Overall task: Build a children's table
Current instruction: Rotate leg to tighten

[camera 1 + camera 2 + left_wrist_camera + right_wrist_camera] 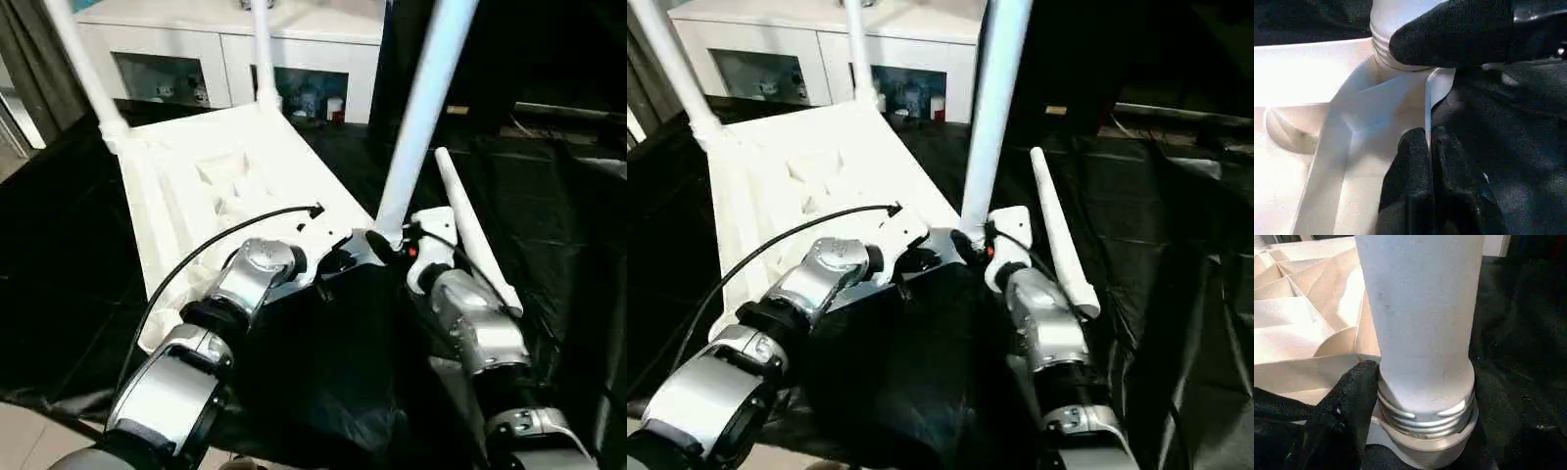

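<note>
The white tabletop lies underside up and tilted on black cloth, ribs showing. Two legs stand in its far corners. A third leg stands in the near right corner socket, several threads showing above the socket. My right gripper is shut on this leg's base, one black finger pressed against the threads. My left gripper is shut on the tabletop's thin rim just beside that socket. The fourth leg lies loose on the cloth to the right.
Black cloth covers the floor around the tabletop. A white cabinet with small items in its openings stands behind. A black cable arcs over my left forearm. Pale floor tile shows at the near left.
</note>
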Motion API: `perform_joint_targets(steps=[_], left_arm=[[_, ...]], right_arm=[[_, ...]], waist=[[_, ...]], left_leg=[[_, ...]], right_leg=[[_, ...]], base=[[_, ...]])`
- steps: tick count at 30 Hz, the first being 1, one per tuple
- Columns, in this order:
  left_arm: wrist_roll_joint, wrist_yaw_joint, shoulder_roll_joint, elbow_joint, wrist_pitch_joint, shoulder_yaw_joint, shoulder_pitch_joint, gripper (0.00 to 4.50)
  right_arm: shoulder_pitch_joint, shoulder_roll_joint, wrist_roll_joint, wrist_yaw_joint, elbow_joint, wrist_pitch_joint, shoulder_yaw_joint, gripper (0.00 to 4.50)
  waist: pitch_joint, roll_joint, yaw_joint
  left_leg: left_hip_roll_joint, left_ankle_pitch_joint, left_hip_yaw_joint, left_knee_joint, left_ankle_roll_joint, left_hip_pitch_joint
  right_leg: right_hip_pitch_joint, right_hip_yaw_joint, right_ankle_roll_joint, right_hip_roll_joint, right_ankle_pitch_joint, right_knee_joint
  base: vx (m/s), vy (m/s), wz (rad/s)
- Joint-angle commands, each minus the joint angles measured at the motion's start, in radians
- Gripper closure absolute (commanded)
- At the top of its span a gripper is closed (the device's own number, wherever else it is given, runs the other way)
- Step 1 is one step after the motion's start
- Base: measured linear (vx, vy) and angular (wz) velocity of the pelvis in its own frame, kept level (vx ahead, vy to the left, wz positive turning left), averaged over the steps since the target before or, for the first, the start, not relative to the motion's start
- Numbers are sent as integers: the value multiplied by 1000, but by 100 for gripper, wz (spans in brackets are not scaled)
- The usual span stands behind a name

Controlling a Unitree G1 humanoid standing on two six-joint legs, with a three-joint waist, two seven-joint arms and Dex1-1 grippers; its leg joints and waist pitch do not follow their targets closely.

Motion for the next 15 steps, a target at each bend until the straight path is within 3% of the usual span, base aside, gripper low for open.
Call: perform_joint_targets(steps=[1, 7, 11, 15], left_arm=[[-4, -25, -25, -14, -42, -5, -28, 450], [-15, -175, 47, -54, -72, -26, 10, 450], [-34, -325, 133, -106, -105, -37, 59, 450], [-74, -446, 171, -154, -129, -36, 93, 450]], right_arm=[[11, 23, -8, 68, 11, 6, 79, 99], [20, -84, 34, 294, -34, 0, 90, 87], [38, -217, 77, 534, -82, 31, 109, 87], [41, -268, 92, 624, -94, 33, 121, 87]], waist=[[-71, -5, 0], [-69, -8, 2], [-71, -11, 7], [-69, -8, 9]], left_leg=[[29, -176, -10, -62, 54, 8], [30, -188, -10, -61, 68, 7], [37, -168, -10, -59, 90, 7], [39, -187, -7, -59, 84, 7]], right_leg=[[59, 47, -200, -82, -184, -82], [61, 47, -192, -84, -224, -86], [63, 46, -219, -82, -160, -77], [58, 45, -229, -83, -191, -77]], base=[[0, 0, 0], [0, 0, 0], [0, 0, 0], [0, 0, 0]])
